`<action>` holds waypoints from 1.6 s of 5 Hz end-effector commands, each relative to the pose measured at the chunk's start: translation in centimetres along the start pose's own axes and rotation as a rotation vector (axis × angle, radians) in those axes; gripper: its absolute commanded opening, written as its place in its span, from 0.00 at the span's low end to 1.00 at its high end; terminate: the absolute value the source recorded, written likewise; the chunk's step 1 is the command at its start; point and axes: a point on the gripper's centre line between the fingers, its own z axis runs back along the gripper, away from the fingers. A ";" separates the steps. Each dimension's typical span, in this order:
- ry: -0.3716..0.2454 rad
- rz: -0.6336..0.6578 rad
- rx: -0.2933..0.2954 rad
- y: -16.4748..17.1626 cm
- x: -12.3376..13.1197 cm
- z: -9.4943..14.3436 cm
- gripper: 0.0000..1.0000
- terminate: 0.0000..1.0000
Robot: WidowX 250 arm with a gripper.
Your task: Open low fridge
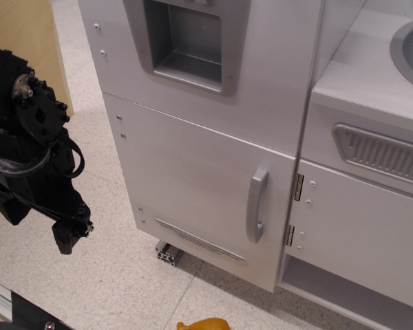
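At the left edge the black gripper (67,237) hangs low over the speckled floor, well apart from the toy kitchen, with nothing held in it; its fingertips point down and stand wide apart in this view, so the gripper is plainly open. To its right stands the low fridge (193,179), its large white door lying flush with the panel above, so it looks fully closed and, as I judge it, the task has not begun: the approach, the grasp and the pull are all left. Near the door's lower edge runs a thin embossed slanted strip (199,239); it may carry raised lettering, but it is too small to read. Further right, by the door's right edge, is the vertical silver-grey handle (257,204), untouched. Above is the panel with the recessed grey dispenser niche (186,45). Right of the handle, brass hinges (298,187) mark a smaller white cabinet door (365,230). No brand or label is legible anywhere.
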 end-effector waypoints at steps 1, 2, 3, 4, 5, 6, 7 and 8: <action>0.000 0.000 0.000 0.0 0.0 0.0 1.00 0.00; -0.010 0.004 0.006 -2.3 2.3 -0.1 1.00 0.00; -0.023 0.008 -0.020 -4.9 4.7 0.2 1.00 0.00; -0.040 -0.005 -0.023 -7.5 7.1 0.1 1.00 0.00; -0.064 -0.039 -0.042 -10.0 8.9 -0.4 1.00 0.00; -0.098 -0.059 -0.064 -12.7 10.4 -1.2 1.00 0.00; -0.131 -0.078 -0.104 -14.6 11.5 -1.6 1.00 0.00; -0.168 -0.073 -0.130 -15.6 13.0 -2.0 1.00 0.00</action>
